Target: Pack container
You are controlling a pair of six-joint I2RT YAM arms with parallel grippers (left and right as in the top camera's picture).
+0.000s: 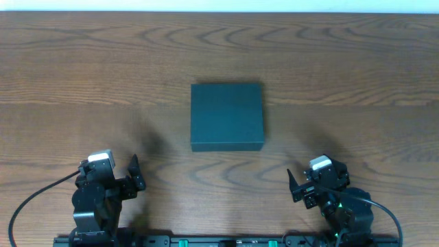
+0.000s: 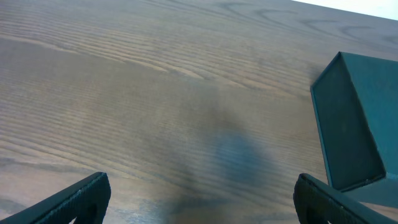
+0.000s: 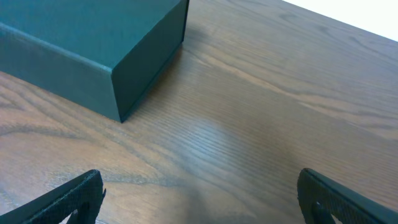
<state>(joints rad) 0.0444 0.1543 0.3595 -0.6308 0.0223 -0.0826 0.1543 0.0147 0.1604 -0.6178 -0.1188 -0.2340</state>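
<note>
The dark teal-green container [image 1: 226, 116] sits shut in the middle of the wooden table. It also shows at the right edge of the left wrist view [image 2: 357, 118] and at the upper left of the right wrist view [image 3: 81, 46]. My left gripper [image 1: 135, 173] is open and empty near the front left, well short of the container. My right gripper [image 1: 293, 185] is open and empty near the front right. Both sets of fingers show wide apart over bare wood in the left wrist view [image 2: 199, 199] and the right wrist view [image 3: 202, 199]. No snack packets are in view.
The wooden table [image 1: 82, 75] spans the whole view. Its far edge meets a white wall at the top. Black cables run from both arm bases at the front edge.
</note>
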